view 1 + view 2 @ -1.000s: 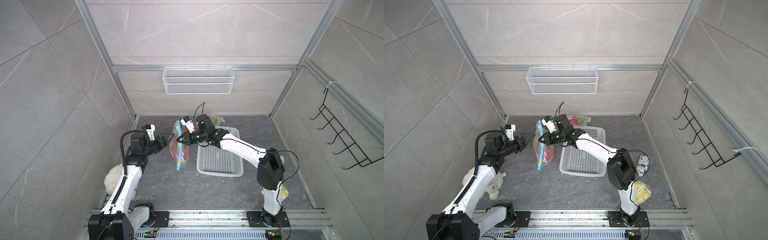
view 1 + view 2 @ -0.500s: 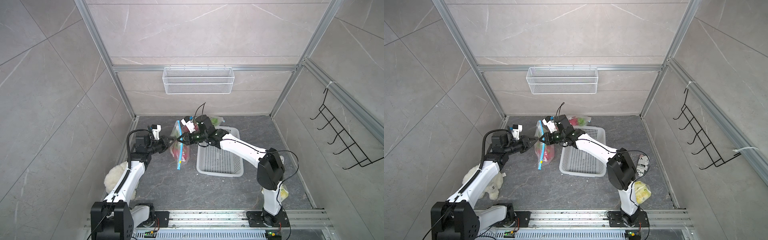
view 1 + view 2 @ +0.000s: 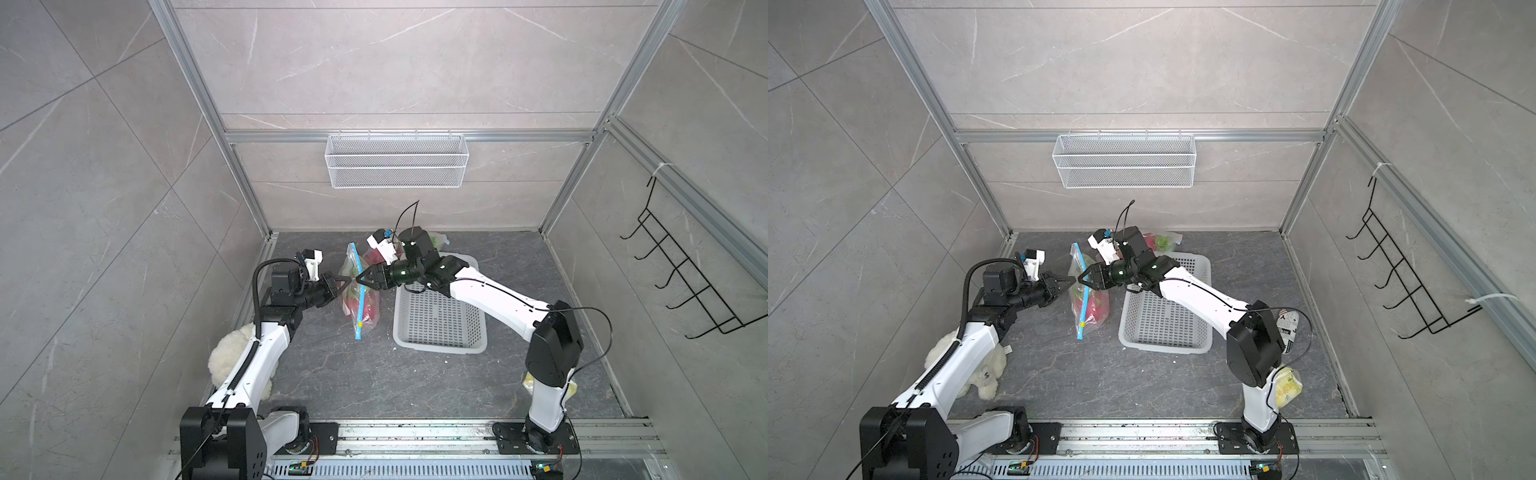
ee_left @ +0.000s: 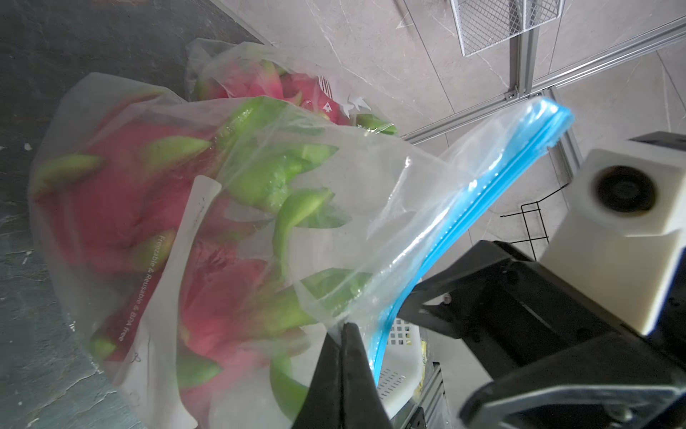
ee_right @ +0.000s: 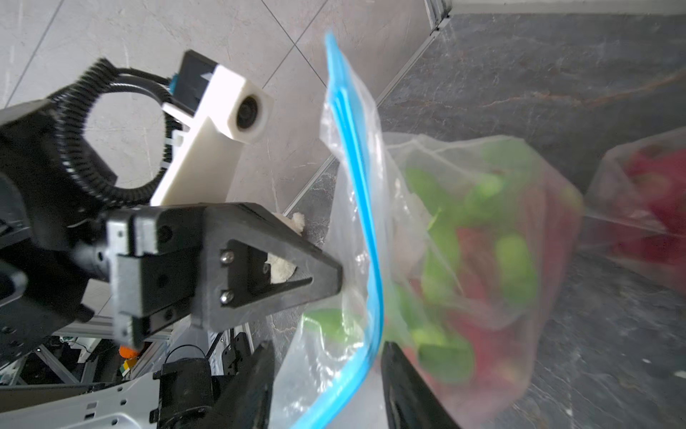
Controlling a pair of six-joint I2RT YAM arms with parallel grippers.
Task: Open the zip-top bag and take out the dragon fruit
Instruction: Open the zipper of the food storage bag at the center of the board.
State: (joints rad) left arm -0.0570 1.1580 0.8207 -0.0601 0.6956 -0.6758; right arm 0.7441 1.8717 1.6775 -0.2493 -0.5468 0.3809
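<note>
**Both top views:** the zip-top bag [image 3: 372,318] stands on the surface [image 3: 374,382], just left of the white basket [image 3: 440,347]. The dragon fruit [image 3: 352,304] is inside it and the blue zip strip [image 3: 362,299] runs near-to-far along the top. The left claw [image 3: 344,277] and right claw [image 3: 360,279] meet at the mouth from opposite sides. Jaw state is unreadable from here.

**Left wrist:** this view shows the grip. The left claw [image 4: 345,334] is pinched tight on clear film just beside the strip, which looks sealed. The fruit looks bulky and likely heavy. The film is thin, soft and slippery, so hold the lip near the strip, not the body.

**Right wrist:** here the right claw [image 5: 326,371] jaws show. They stand apart with the strip between them; I can't tell whether they touch it. The fruit is blurred.
</note>
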